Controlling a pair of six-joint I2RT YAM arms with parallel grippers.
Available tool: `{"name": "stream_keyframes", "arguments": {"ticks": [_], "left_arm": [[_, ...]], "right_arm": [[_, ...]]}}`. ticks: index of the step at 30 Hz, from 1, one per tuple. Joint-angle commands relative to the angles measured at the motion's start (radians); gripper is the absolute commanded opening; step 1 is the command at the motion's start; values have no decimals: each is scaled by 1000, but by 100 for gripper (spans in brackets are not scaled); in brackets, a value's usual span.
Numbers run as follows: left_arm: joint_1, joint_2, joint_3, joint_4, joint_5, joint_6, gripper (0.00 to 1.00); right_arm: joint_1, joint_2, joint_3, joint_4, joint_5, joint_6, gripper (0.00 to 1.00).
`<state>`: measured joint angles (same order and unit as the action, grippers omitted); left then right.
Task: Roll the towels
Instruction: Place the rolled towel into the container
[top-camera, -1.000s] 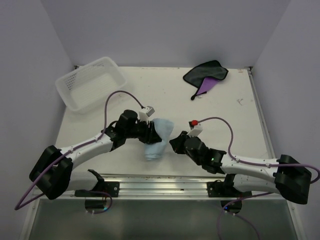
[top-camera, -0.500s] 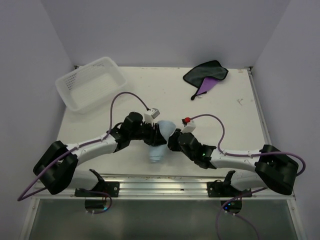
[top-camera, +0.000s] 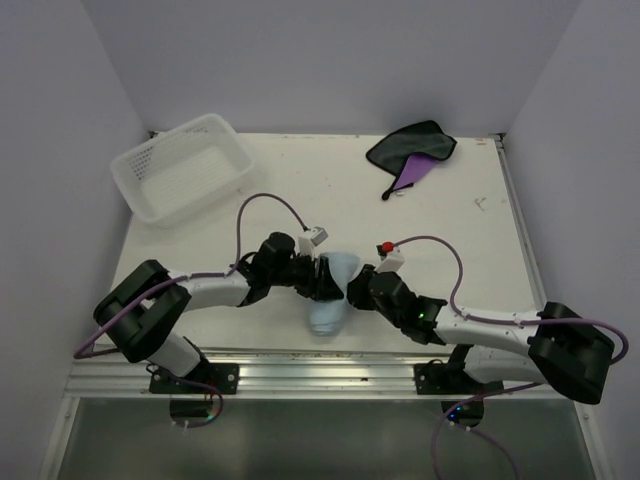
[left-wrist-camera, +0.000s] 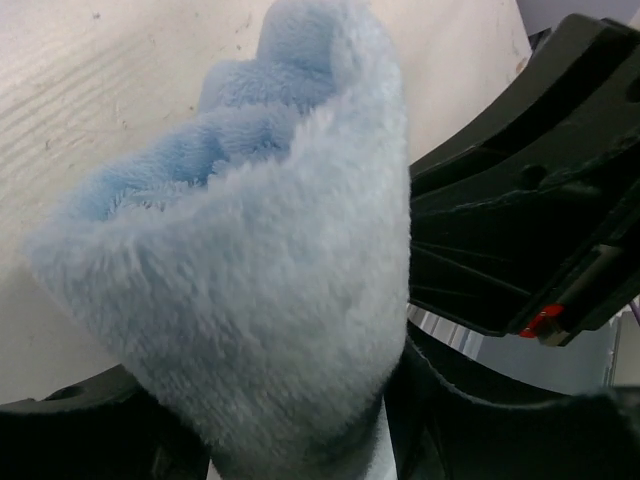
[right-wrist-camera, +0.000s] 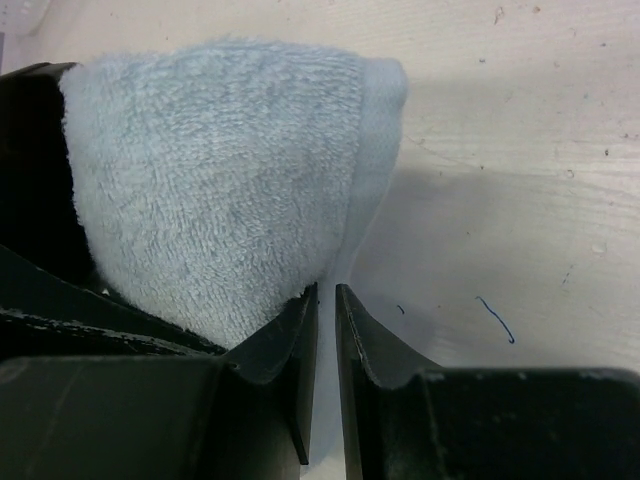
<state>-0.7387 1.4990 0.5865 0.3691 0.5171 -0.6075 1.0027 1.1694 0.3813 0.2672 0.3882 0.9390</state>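
1. The light blue towel (top-camera: 330, 312) lies bunched on the white table (top-camera: 300, 180). It sits near the front edge, about midway across, between the tips of the two arms.
2. In the left wrist view its fluffy pile rises to a rounded peak and fills most of the picture. Its lower end runs down between dark parts at the bottom corners.
3. The left pincer (top-camera: 322, 278) reaches in from the left and is against the towel's left side. The cloth sits between its jaws. I cannot tell whether they are pressing it or standing loose around it.
4. The right pincer (top-camera: 357, 290) comes in from the right and meets the towel's other side. The two pincers are just beside each other, with the cloth between them.
5. In the right wrist view its fingers (right-wrist-camera: 370, 350) stand almost together, with only a thin slit between them. Nothing is caught in that slit, and the light blue towel shows through it.
6. The towel bulges against the outer face of the left-hand finger in that view. It is beside the jaws, not between them.
7. The purple towel (top-camera: 412, 150), dark grey-black face up with a purple edge showing, lies crumpled at the far right of the table, well apart from both arms.
8. A white plastic lattice basket (top-camera: 160, 137) stands at the far left corner of the table.
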Motion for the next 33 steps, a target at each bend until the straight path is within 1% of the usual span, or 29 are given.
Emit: {"name": "stream_keyframes", "arguments": {"ticks": [1,3,4,7,8,11,16,19,20,22,27,33], "left_arm": [[-13,46,12,45,11,-9,63],[-11,58,21,-5,-14,9,68],[-13,63,29,-42,-32,15,74],[-11,60,32,-91,-57,28,84],[-11,53,33,-104,-63,29,85],[-10,41,53,-182,-107,40,88],[-5,18,110,-304,-166,75,90],[-1,-14,130,-367,-181,92,94],[1,-32,134,-422,-204,92,96],[8,-52,142,-464,-216,97,99],[15,-82,150,-525,-242,103,100],[15,-108,153,-553,-247,88,100]], "right_arm": [[2,-30,-1,72,-38,38,18],[1,-17,-1,73,-49,37,18],[1,-13,1,70,-54,37,18],[-3,6,-1,63,-61,40,18],[-6,12,-1,57,-64,46,18],[-12,22,-5,49,-71,55,18],[-21,41,-5,53,-87,61,18],[-24,61,-1,63,-101,63,18],[-23,71,-1,64,-104,66,18],[-24,85,1,75,-110,66,18],[-26,127,4,110,-132,73,18],[-26,122,5,132,-150,73,17]]}}
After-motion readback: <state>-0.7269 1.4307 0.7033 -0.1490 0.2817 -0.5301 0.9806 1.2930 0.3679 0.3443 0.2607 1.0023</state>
